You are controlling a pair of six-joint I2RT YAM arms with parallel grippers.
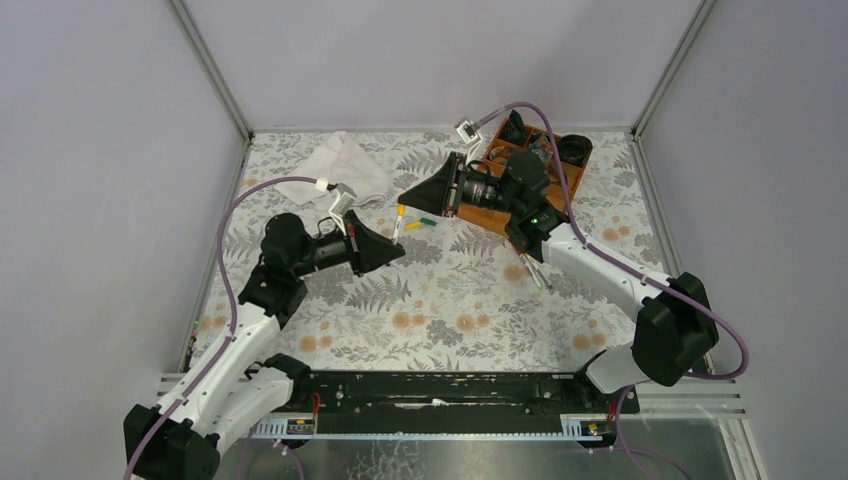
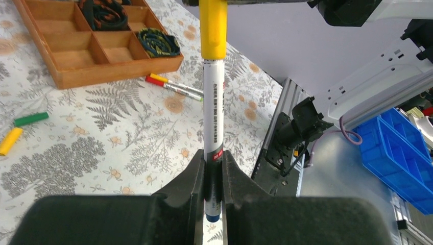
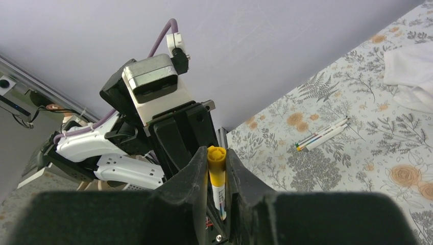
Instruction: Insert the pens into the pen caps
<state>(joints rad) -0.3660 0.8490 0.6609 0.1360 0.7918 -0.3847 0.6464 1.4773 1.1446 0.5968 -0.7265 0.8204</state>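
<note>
My left gripper [image 2: 213,171] is shut on the lower end of a white-barrelled pen [image 2: 213,112], which stands upright between the two grippers above the table [image 1: 399,228]. A yellow pen cap [image 2: 213,30] sits on the pen's upper end. My right gripper [image 3: 217,168] is shut on that yellow cap [image 3: 216,164]. In the top view the left gripper [image 1: 396,250] and the right gripper [image 1: 405,200] face each other tip to tip. A loose green cap [image 2: 30,119] and a loose yellow cap [image 2: 10,141] lie on the table. More pens [image 2: 176,88] lie side by side.
A wooden compartment tray [image 1: 478,215] with black coiled bands [image 2: 159,43] stands at the back right, under the right arm. A white cloth [image 1: 345,165] lies at the back left. Loose pens [image 1: 535,272] lie right of centre and at the left.
</note>
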